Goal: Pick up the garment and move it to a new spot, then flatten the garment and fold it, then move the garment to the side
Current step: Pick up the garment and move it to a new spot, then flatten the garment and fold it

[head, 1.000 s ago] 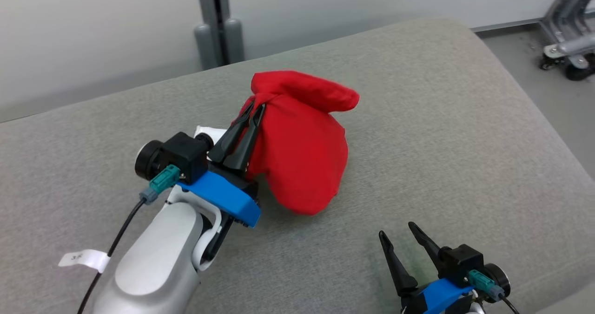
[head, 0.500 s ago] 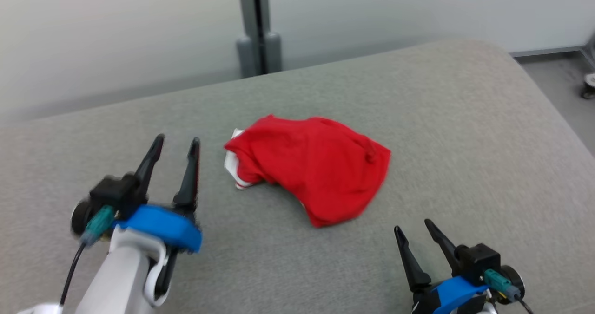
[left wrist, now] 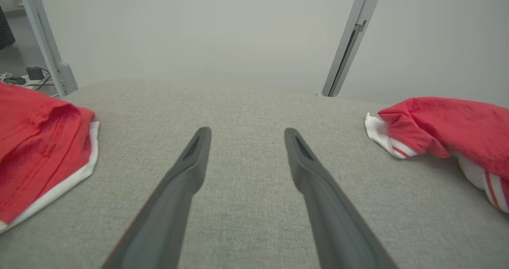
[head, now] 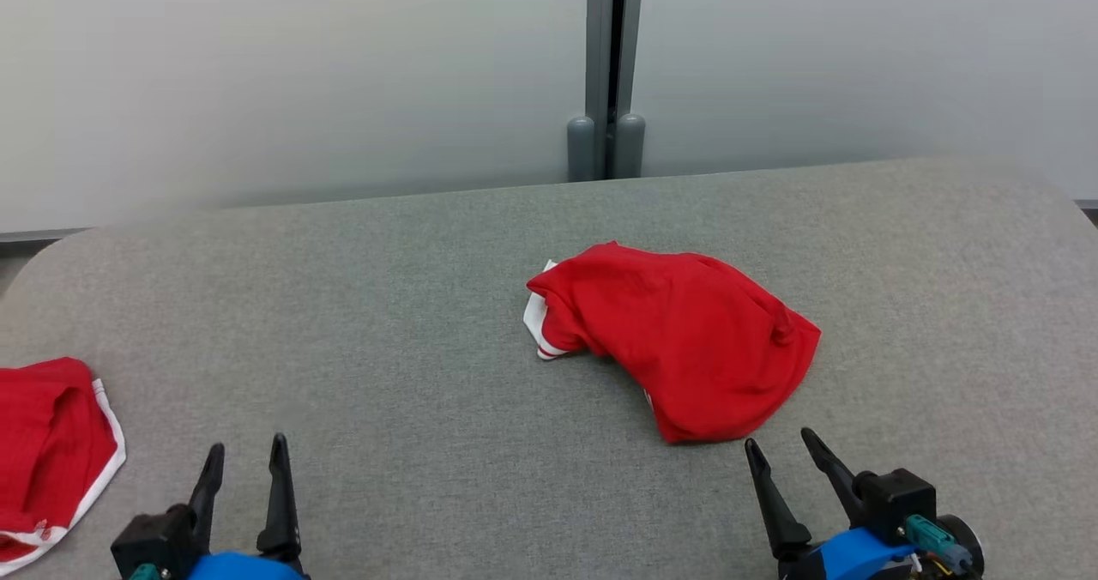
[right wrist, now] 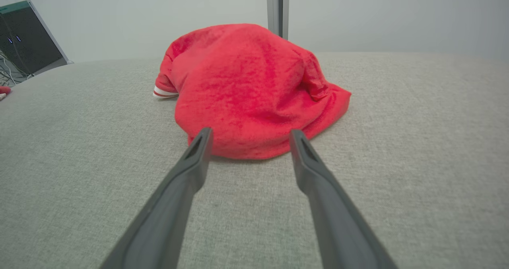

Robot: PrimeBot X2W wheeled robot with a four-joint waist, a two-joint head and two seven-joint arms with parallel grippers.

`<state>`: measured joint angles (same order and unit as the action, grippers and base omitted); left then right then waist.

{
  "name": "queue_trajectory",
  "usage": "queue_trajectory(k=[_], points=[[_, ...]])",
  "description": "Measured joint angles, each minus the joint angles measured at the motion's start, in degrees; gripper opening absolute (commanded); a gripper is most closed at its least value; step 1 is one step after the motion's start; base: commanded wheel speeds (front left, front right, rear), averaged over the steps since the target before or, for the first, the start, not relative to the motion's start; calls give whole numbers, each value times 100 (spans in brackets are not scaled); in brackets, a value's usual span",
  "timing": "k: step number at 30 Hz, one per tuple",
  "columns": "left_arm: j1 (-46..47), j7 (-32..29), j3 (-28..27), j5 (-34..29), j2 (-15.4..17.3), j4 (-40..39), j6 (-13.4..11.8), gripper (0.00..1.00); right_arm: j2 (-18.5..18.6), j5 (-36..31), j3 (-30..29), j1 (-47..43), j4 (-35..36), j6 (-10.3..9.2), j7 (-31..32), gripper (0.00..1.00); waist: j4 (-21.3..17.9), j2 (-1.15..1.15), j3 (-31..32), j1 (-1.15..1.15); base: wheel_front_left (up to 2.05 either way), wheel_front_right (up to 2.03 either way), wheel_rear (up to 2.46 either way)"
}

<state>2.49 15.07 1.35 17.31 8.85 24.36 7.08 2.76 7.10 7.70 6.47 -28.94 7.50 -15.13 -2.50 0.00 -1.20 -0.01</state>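
Lying crumpled, a red cloth garment with white striped trim [head: 686, 340] rests near the middle of a grey fabric-covered tabletop [head: 343, 288], untouched. Near its front edge, the right gripper [head: 781, 439] holds its fingers apart, empty. The left gripper [head: 247, 444], well apart, is likewise spread and empty, near a second red white-edged garment [head: 47, 443].

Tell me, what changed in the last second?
The left gripper let go of the garment it held up and pulled back, open. The garment now lies crumpled on the grey surface. The right gripper stayed open. The camera also turned.
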Motion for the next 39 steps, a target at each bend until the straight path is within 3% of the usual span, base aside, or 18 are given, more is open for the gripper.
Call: queue_trajectory(k=[14, 29, 34, 39], points=[[-614, 0, -74, -269, -477, -45, 35, 100, 3, -5, -71, -151, -168, 0, 0, 100, 252, 0, 165, 0, 0, 0, 0], [-205, 0, 169, -188, -414, -56, 35, 100, 5, 11, 14, -71, -108, -1, 0, 100, 16, 0, -186, 1, 0, 0, 0], [-31, 0, 433, -105, -359, -74, 35, 100, 5, -85, 144, 520, -91, -1, 0, 100, 56, 0, -429, 1, 0, 0, 0], [147, 0, 735, 23, -278, -55, 36, 100, 0, -401, 205, 1613, -652, 0, 9, 100, 272, 0, -624, 1, 0, 0, 0]])
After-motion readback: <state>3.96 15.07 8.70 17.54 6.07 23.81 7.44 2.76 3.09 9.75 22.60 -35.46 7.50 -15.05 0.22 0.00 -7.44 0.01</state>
